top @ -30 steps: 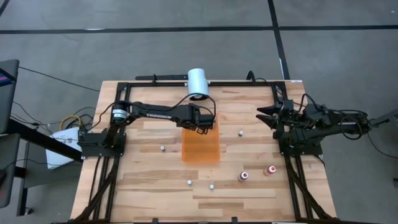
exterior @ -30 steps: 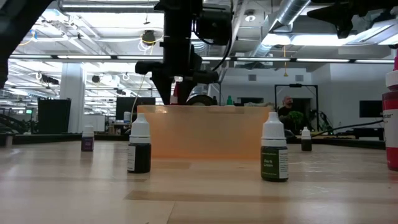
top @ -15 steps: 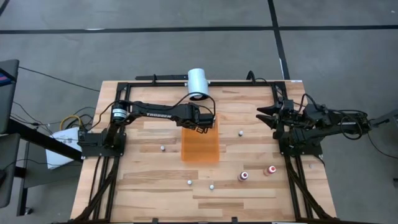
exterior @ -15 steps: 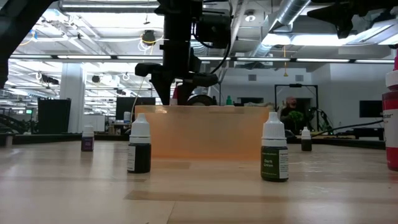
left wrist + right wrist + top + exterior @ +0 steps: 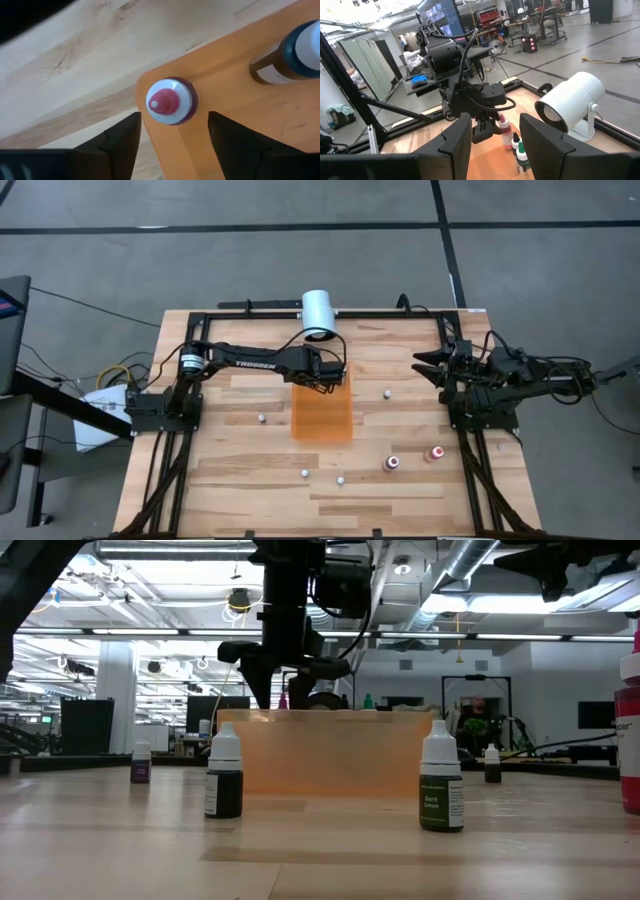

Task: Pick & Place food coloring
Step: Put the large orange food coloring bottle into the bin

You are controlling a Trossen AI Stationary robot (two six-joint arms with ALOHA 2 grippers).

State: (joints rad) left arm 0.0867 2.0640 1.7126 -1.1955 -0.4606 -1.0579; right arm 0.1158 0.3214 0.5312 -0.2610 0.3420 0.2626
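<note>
one red-tipped food coloring bottle [image 5: 169, 101] stands released in the orange bin's [image 5: 322, 420] corner between the left gripper's [image 5: 172, 132] parted fingers, which next should lift clear; the right gripper [image 5: 428, 364], fingers apart, waits at the desk's [image 5: 240, 470] edge.

A light wooden table [image 5: 230, 460] stands on a grey floor [image 5: 300, 260] crossed by dark lines. Beyond it lies an open workshop: white pipes and ducts [image 5: 470, 560] under the ceiling, strip lights [image 5: 150, 552] (several rows, bright), a large screen [image 5: 440, 17], trolleys and benches, and a seated person [image 5: 412, 57] at a desk.
</note>
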